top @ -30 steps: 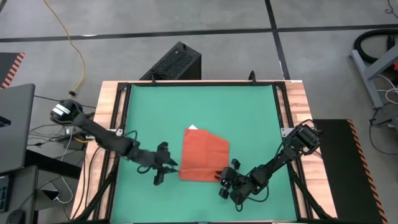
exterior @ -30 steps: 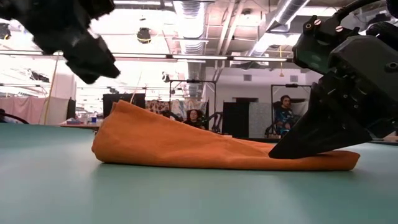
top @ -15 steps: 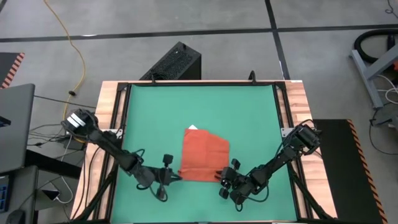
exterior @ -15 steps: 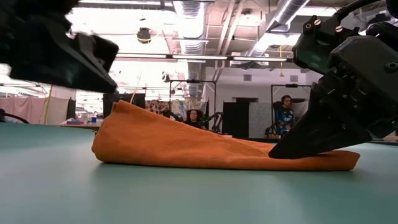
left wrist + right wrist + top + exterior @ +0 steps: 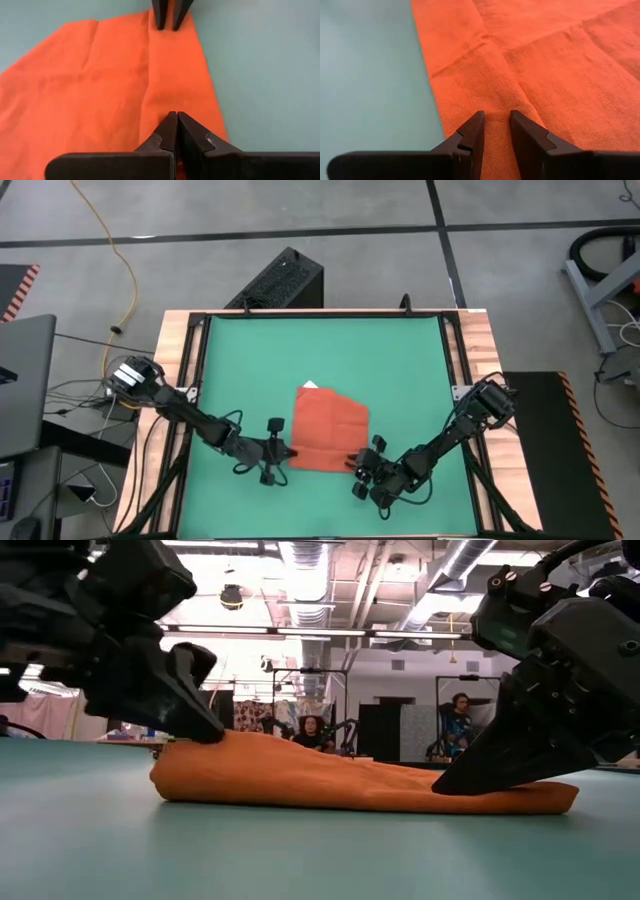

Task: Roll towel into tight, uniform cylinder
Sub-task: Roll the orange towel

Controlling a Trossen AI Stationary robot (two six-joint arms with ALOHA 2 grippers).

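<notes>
Right gripper (image 5: pixel 358 467): lying low at the near right of the green mat (image 5: pixel 400 360), its arm reaching in from the mat's right edge and folding down toward the near side; in the low view the dark wedge of its fingers (image 5: pixel 505 765) is slanting down onto the towel's thin right end. In the right wrist view the right gripper (image 5: pixel 496 125) is showing its two tips a narrow slot apart, resting on the cloth with a raised ridge of fabric running into the slot; whether that fabric is truly pinched cannot be told. Left gripper (image 5: pixel 285 451): lying at the near left, its arm stretching long and low from the mat's left edge, elbow close to the surface, wrist pointing right at the towel's left edge. In the left wrist view the left gripper (image 5: pixel 176 119) is showing its tips pressed together with no gap, sitting on the cloth beside a fold line; in the low view the left gripper (image 5: pixel 205 730) is touching the towel's higher left end. Towel (image 5: pixel 328 432): orange-red, lying flat and folded, near of centre, between the two grippers, a small white tag (image 5: pixel 309 386) peeking from its far left corner.
</notes>
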